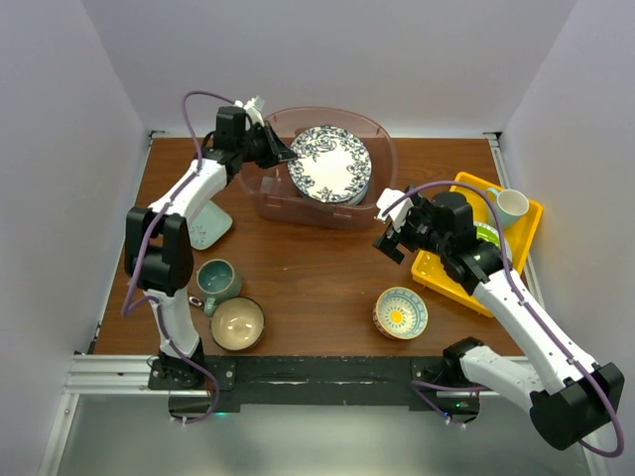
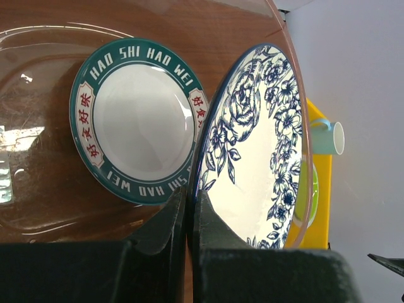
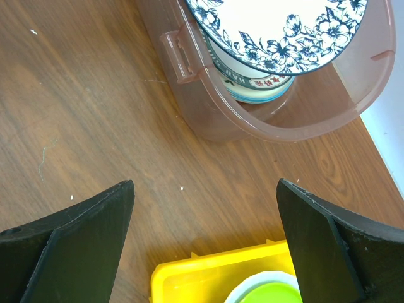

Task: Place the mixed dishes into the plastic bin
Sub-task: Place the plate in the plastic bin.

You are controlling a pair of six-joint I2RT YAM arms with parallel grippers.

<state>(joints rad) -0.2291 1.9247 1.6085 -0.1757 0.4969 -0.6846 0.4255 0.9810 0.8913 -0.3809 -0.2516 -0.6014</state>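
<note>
My left gripper (image 1: pixel 285 154) is shut on the rim of the blue-patterned plate (image 1: pixel 330 164), which hangs tilted over the plastic bin (image 1: pixel 382 134). In the left wrist view the jaws (image 2: pixel 191 201) pinch the plate's edge (image 2: pixel 252 145), and a green-rimmed plate with lettering (image 2: pixel 136 123) lies on another dish in the bin below. My right gripper (image 1: pixel 390 234) is open above bare table between the bin and the tray, its fingers (image 3: pixel 95 233) wide apart with nothing between them. On the table are a teal mug (image 1: pixel 213 281), a tan bowl (image 1: pixel 237 323), a patterned bowl (image 1: pixel 401 312) and a mint square dish (image 1: pixel 210 228).
A yellow tray (image 1: pixel 526 223) at the right holds a lime-green plate (image 3: pixel 271 295) and a pale mint cup (image 1: pixel 511 205). White walls close in the table on three sides. The bin's handle (image 3: pixel 178 57) faces my right gripper.
</note>
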